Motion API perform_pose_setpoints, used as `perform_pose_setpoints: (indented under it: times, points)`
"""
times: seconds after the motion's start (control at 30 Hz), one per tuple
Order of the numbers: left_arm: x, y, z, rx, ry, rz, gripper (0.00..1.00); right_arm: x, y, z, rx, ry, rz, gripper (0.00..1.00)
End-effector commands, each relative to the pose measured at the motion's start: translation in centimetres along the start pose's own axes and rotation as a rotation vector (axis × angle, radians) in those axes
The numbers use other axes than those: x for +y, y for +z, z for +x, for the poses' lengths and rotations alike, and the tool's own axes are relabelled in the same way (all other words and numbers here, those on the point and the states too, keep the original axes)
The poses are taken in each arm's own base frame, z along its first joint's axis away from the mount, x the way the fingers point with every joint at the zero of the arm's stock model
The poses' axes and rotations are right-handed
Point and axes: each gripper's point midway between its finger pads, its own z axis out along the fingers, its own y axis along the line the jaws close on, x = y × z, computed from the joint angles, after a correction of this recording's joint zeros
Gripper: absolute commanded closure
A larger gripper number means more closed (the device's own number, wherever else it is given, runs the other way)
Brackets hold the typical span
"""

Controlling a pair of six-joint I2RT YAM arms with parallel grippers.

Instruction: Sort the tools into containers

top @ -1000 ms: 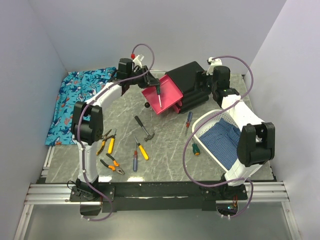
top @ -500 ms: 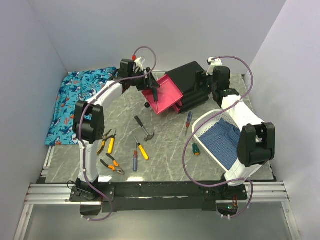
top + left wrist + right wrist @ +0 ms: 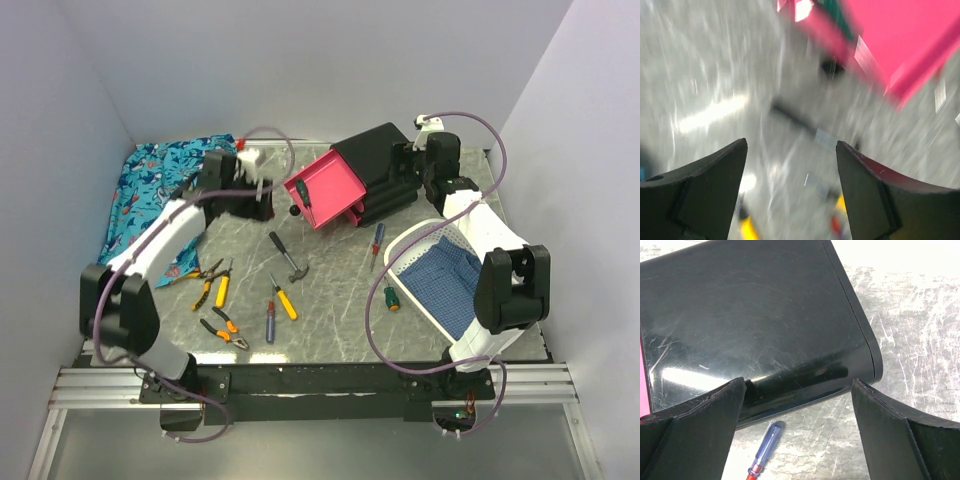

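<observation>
The black cabinet [image 3: 385,170] lies tilted at the back, with its top pink drawer [image 3: 330,180] pulled out. A dark green-handled screwdriver [image 3: 303,196] lies in that drawer. My left gripper [image 3: 262,203] is open and empty, just left of the drawer and well above the table. Its wrist view is blurred and shows the drawer [image 3: 900,45], its black knob [image 3: 829,66] and the hammer [image 3: 800,120]. My right gripper [image 3: 415,165] is open at the cabinet's right side [image 3: 755,315], above a red-blue screwdriver [image 3: 762,452].
On the table lie a hammer [image 3: 288,257], two yellow screwdrivers [image 3: 283,297], a red-blue screwdriver [image 3: 270,322], two pliers [image 3: 215,283] [image 3: 225,328], another red-blue screwdriver [image 3: 377,240] and a green screwdriver [image 3: 391,297]. A white basket [image 3: 415,240] stands right, a shark cloth [image 3: 150,200] left.
My left gripper let go of the dark green-handled screwdriver, which now lies in the pink drawer, and the arm swung to the front and left. The right arm has not moved.
</observation>
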Motion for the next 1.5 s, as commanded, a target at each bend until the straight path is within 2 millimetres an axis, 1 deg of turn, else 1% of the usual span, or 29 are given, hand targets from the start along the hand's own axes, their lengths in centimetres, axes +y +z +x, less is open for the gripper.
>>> perform_pose_setpoints:
  times: [0.0,0.03,0.07,0.13,0.17,0.2,0.23,0.33,0.47,0.5,0.57,0.63,0.7,0.8,0.83,0.87,0.9,0.97,1.0,1.1,1.17,1.2,1.23,1.27,1.3,1.33,1.37,1.4,1.47]
  points:
    - [0.5,-1.0,8.3,0.180,0.138,0.018,0.23,0.0,-0.6,5.5,0.182,-0.030,0.008,0.07]
    - [0.1,-1.2,9.2,0.198,0.137,0.043,0.24,0.0,-0.6,5.5,0.185,-0.027,0.005,0.07]
    - [-1.0,-1.3,10.8,0.232,0.137,0.086,0.24,0.1,-0.6,5.4,0.184,-0.027,0.004,0.07]
    - [-2.4,-2.2,12.4,0.277,0.196,0.129,0.24,0.1,-0.5,5.5,0.188,-0.028,0.002,0.07]
    - [-3.4,-2.4,14.1,0.316,0.229,0.153,0.23,0.1,-0.5,5.5,0.187,-0.030,0.002,0.07]
    - [-3.9,-2.8,14.9,0.333,0.239,0.168,0.23,0.1,-0.4,5.5,0.188,-0.031,0.000,0.07]
    - [-4.2,-3.2,16.4,0.377,0.225,0.176,0.22,0.1,-0.4,5.5,0.188,-0.031,0.000,0.07]
    - [-5.7,-3.5,19.1,0.467,0.197,0.218,0.20,0.1,-0.3,5.8,0.196,-0.026,-0.001,0.07]
    - [-6.6,-2.7,20.4,0.518,0.188,0.201,0.20,0.3,-0.5,6.2,0.204,-0.026,-0.006,0.06]
    - [-6.1,-2.2,21.1,0.547,0.194,0.172,0.20,0.3,-0.4,6.3,0.207,-0.025,-0.006,0.06]
    - [-6.2,-1.8,21.6,0.576,0.165,0.148,0.21,0.3,-0.5,6.6,0.213,-0.028,-0.005,0.06]
    - [-5.0,-1.1,22.4,0.606,0.161,0.073,0.22,0.3,-0.5,6.7,0.217,-0.027,-0.005,0.06]
    - [-4.4,-0.8,23.4,0.649,0.160,0.047,0.24,0.3,-0.4,6.7,0.214,-0.025,-0.008,0.07]
    - [-4.4,-0.6,23.9,0.676,0.160,0.057,0.35,0.3,-0.3,6.7,0.213,-0.023,-0.007,0.06]
    - [-4.5,-0.7,23.9,0.678,0.168,0.066,0.43,0.3,-0.2,6.6,0.208,-0.025,-0.005,0.06]
    - [-4.9,-0.8,23.8,0.676,0.168,0.093,0.48,0.3,-0.2,6.5,0.207,-0.028,-0.003,0.06]
    - [-5.0,-1.0,23.8,0.674,0.183,0.107,0.58,0.2,-0.2,6.4,0.202,-0.029,0.000,0.06]
    - [-5.0,-1.3,23.3,0.654,0.191,0.123,0.70,0.1,-0.2,6.3,0.200,-0.033,0.002,0.06]
    - [-4.9,-1.4,23.1,0.646,0.214,0.139,0.80,0.1,-0.2,6.4,0.202,-0.033,0.002,0.06]
    - [-4.3,-1.4,22.2,0.625,0.202,0.154,0.93,0.2,-0.1,6.3,0.200,-0.032,0.001,0.06]
    - [-3.3,-1.5,21.3,0.617,0.166,0.138,0.96,0.2,0.0,6.3,0.202,-0.032,0.000,0.06]
    - [-3.0,-1.4,20.1,0.591,0.160,0.130,0.97,0.2,0.1,5.8,0.193,-0.032,0.000,0.06]
    - [-2.0,-1.5,19.2,0.572,0.131,0.111,0.98,0.2,0.1,5.8,0.193,-0.032,0.000,0.06]
    - [-1.5,-2.0,18.4,0.553,0.118,0.103,0.98,0.2,0.2,5.6,0.188,-0.032,0.001,0.06]
    - [-1.4,-2.1,16.8,0.513,0.116,0.113,0.99,0.2,0.3,5.3,0.184,-0.032,-0.001,0.06]
    - [-0.6,-2.5,15.5,0.477,0.092,0.106,0.99,0.3,0.4,5.3,0.184,-0.033,-0.002,0.06]
    - [-0.7,-3.3,14.3,0.442,0.089,0.127,0.99,0.2,0.4,5.2,0.182,-0.032,-0.001,0.06]
    - [-0.6,-3.8,11.6,0.369,0.091,0.144,0.99,0.4,0.4,5.1,0.179,-0.034,-0.003,0.06]
    - [-1.4,-4.7,7.6,0.241,0.114,0.197,0.99,0.3,0.3,4.9,0.171,-0.037,-0.001,0.06]
